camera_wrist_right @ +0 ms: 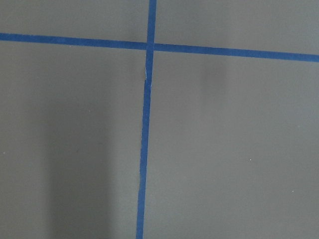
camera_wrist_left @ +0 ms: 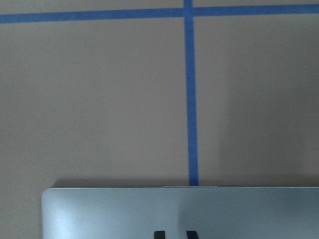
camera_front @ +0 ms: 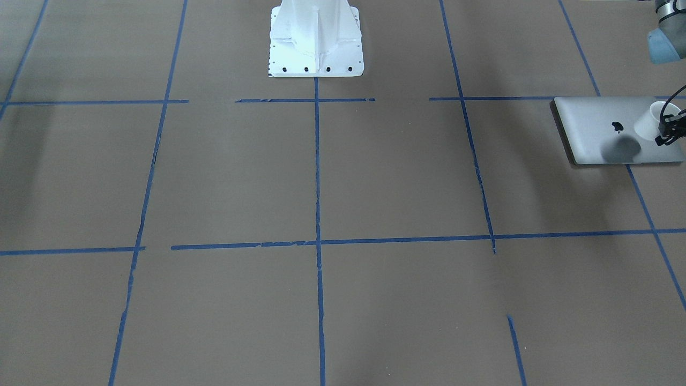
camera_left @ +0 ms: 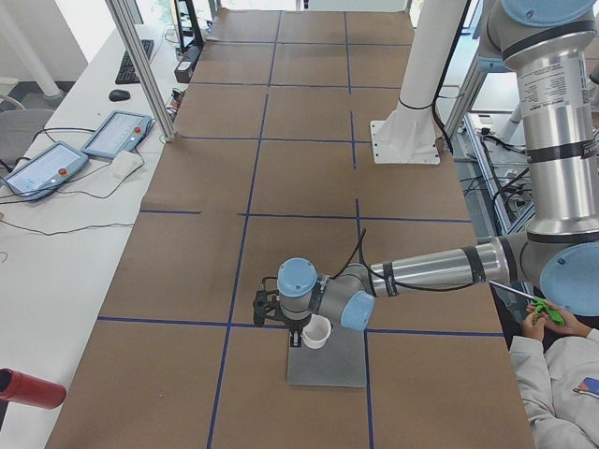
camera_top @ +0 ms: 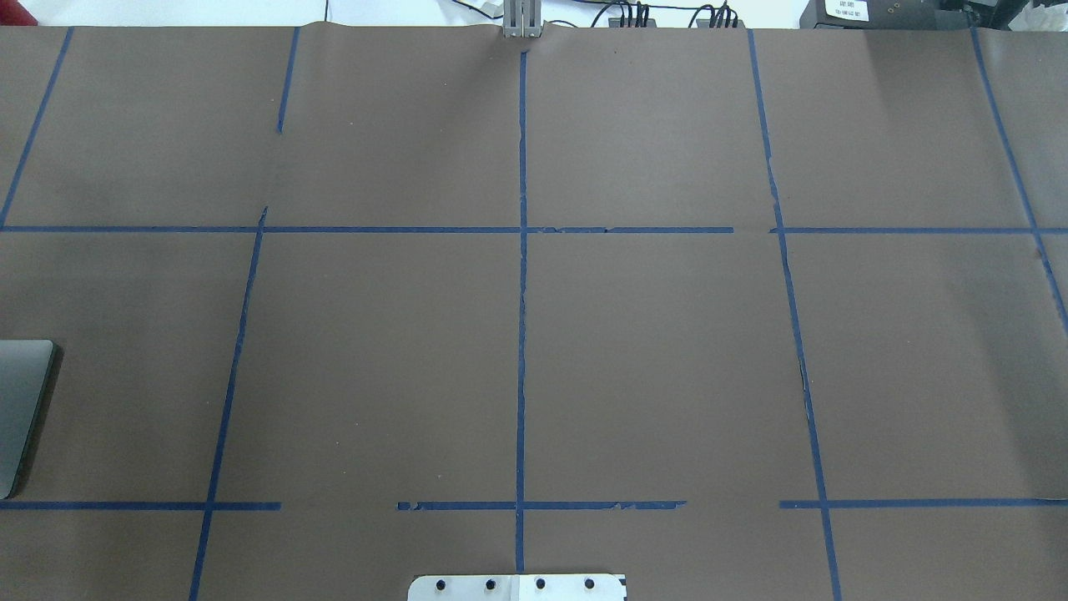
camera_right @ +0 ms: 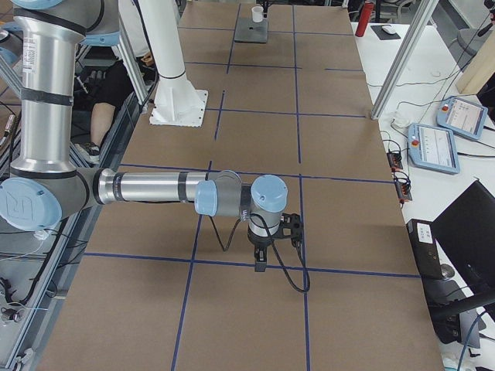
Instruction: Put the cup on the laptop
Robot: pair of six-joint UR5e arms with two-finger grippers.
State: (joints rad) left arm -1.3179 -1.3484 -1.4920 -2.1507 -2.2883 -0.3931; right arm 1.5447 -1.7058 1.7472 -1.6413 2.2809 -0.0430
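- Two arms, but only one counts here: the left gripper (camera_front: 670, 130) looks pinched onto the cup (camera_front: 649, 122) at its handle, fingers drawn close together.
- The cup hangs tilted at the fingertips. The laptop (camera_front: 589, 131) lies directly beneath, its long axis along the table.
- The cup's shadow falls apart from it on the lid, so I'd judge it needs lowering straight down.
- The right gripper (camera_right: 261, 261) hovers well apart. Whether it is spread, I cannot tell.
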